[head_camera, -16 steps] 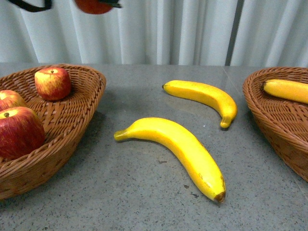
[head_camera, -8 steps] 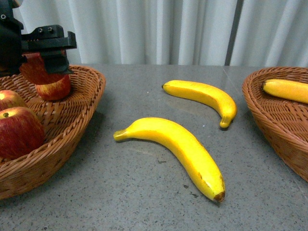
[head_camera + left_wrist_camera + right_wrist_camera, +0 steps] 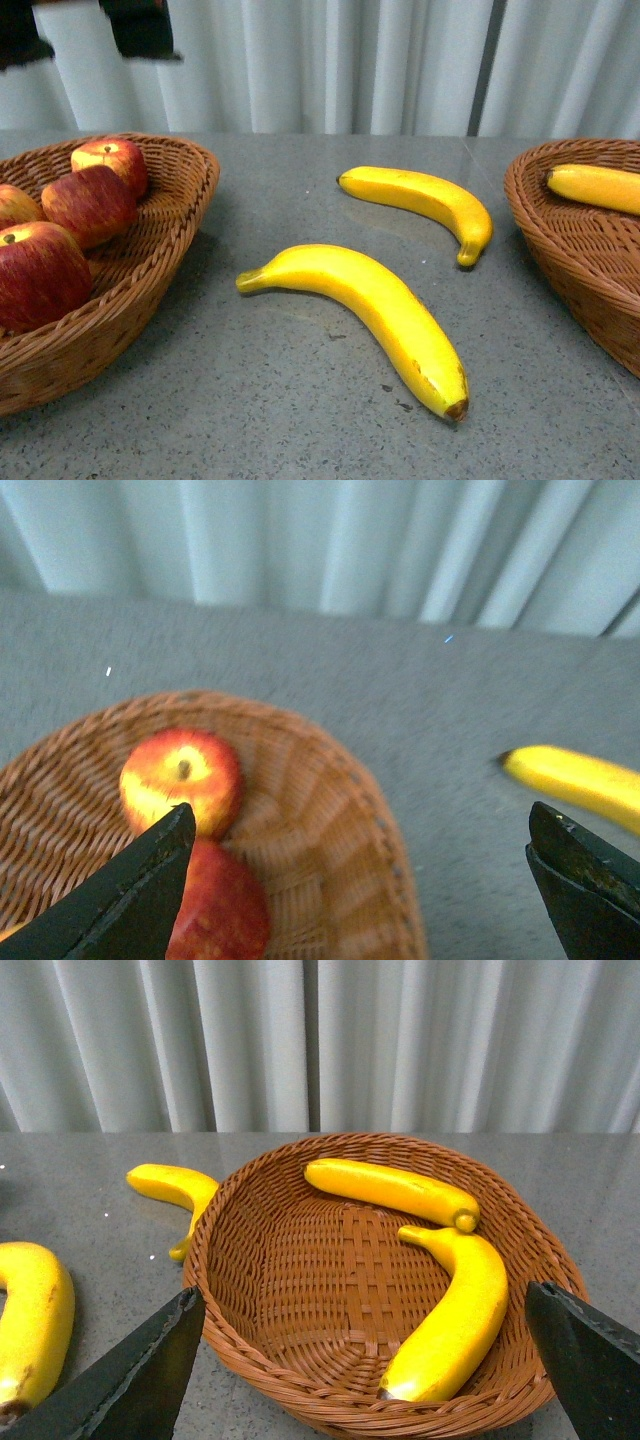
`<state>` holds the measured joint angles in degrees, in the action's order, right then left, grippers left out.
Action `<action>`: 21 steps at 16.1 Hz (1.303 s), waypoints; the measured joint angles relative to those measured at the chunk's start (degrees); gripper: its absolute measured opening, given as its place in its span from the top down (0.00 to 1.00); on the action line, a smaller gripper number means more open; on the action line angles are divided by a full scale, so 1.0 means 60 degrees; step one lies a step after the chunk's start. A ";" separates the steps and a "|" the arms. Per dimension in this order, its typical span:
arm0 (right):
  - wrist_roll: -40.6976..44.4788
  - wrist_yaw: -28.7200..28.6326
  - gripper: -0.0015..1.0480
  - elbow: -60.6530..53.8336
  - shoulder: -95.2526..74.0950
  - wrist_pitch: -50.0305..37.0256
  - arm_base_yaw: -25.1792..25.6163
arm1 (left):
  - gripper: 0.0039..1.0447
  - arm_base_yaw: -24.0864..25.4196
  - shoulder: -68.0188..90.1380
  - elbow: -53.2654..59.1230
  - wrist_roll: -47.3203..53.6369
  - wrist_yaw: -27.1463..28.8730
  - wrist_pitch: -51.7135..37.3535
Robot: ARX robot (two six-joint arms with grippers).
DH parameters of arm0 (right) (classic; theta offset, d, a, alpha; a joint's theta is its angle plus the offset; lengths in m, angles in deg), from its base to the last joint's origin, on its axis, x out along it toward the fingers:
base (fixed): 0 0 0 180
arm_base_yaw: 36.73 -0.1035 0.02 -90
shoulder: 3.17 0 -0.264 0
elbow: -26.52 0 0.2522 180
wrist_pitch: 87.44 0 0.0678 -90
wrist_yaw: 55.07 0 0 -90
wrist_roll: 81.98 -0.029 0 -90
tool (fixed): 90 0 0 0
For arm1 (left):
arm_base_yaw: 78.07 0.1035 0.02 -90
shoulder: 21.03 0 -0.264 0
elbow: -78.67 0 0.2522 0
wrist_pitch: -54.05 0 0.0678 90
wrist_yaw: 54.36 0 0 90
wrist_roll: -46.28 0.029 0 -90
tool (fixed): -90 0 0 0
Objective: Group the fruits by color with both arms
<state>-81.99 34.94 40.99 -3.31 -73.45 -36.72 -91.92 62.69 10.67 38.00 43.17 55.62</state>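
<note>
At the table's left edge, basket (image 3: pixel 195 185) holds four apples (image 3: pixel 88 205); mid-table, you have two bananas (image 3: pixel 370 305) unsorted; left fingers (image 3: pixel 125 900), right fingers (image 3: pixel 130 1380) released.

My left fingers (image 3: pixel 130 905) are showing as matte black wedges in the lower corners. My right fingers (image 3: pixel 150 1380) are looking the same.

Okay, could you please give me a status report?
Left gripper open, right gripper open. Apples in left basket; two bananas on table. Nothing blocking them.
</note>
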 joint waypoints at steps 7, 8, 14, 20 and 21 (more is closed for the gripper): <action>0.0000 0.0000 0.06 0.0000 0.0000 0.0000 0.0000 | 0.06 -0.0656 -0.4237 0.1796 0.1479 0.0874 0.0346; 0.0000 0.0000 0.06 0.0000 0.0000 0.0000 0.0000 | 0.13 -0.0576 -0.4958 0.2466 0.1453 0.1293 -0.0291; 0.0000 0.0000 0.06 0.0000 0.0000 0.0011 0.0000 | 0.84 0.0372 -0.7945 0.7989 0.1421 0.0718 -0.2313; 0.0000 -0.0004 0.06 0.0000 0.0000 0.0000 0.0000 | 0.99 0.2044 -0.9930 0.8564 0.1392 -0.1053 -0.1373; 0.0000 0.0000 0.06 0.0000 0.0000 0.0004 0.0000 | 0.99 0.2393 -1.0233 0.8572 0.1381 -0.1075 -0.1242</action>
<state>-81.99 34.94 40.99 -3.31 -73.42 -36.72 -77.56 1.30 62.10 46.29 36.72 48.17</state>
